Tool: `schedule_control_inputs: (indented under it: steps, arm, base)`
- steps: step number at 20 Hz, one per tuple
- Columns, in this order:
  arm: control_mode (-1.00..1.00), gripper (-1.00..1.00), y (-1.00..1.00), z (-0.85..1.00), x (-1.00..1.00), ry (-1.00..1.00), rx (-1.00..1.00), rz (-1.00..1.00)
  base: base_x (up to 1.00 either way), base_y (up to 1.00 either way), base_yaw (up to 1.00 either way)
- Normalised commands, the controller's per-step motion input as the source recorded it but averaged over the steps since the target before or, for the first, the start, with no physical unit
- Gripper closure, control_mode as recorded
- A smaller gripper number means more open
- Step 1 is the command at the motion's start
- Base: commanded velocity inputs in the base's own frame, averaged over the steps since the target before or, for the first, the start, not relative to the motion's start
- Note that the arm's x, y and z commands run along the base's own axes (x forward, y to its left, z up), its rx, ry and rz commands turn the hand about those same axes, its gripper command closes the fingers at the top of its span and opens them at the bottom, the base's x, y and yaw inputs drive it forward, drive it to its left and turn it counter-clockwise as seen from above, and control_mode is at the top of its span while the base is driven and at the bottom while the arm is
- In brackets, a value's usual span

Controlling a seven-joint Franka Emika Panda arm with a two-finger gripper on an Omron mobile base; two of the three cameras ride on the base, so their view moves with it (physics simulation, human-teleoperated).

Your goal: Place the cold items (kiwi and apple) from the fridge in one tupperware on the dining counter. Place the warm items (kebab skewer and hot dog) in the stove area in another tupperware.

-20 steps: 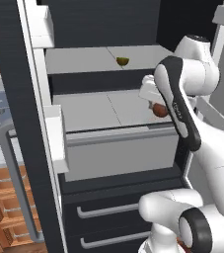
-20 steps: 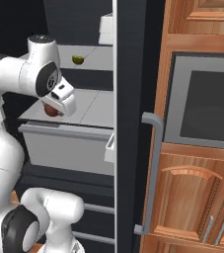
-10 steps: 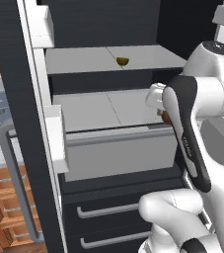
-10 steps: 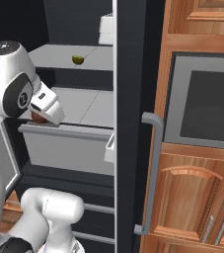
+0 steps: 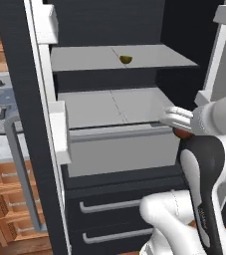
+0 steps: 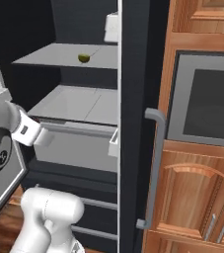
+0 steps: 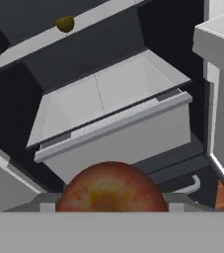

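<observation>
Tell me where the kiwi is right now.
The kiwi sits on the fridge's upper shelf, toward the front, above the open drawer; in the hand view it's at top left.

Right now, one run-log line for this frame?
gripper: shut on round red apple | position: outside open fridge | small green-brown kiwi: on upper fridge shelf | grey fridge drawer: open

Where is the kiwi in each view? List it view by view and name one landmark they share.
Left base view: kiwi on the upper fridge shelf, right of centre.
Right base view: kiwi on that shelf, upper left.
Hand view: kiwi at the top left, on the shelf edge.
Shared landmark: the pulled-out grey drawer below the shelf.
</observation>
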Motion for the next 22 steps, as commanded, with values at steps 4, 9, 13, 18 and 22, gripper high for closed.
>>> schedule_control_inputs:
  steps: [4, 9, 13, 18, 22]
  arm:
    - [1.00, 1.00, 0.00, 0.00, 0.00, 0.00, 0.00, 0.00]
    - [1.00, 1.00, 0.00, 0.00, 0.00, 0.00, 0.00, 0.00]
    - [1.00, 1.00, 0.00, 0.00, 0.00, 0.00, 0.00, 0.00]
    - [1.00, 1.00, 0.00, 0.00, 0.00, 0.00, 0.00, 0.00]
    - [1.00, 1.00, 0.00, 0.00, 0.00, 0.00, 0.00, 0.00]
  base:
    - [-0.55, 0.13, 0.27]
    - [-0.63, 0.08, 0.30]
    - [-0.70, 0.17, 0.46]
    - [-0.70, 0.18, 0.71]
    - [-0.69, 0.24, 0.79]
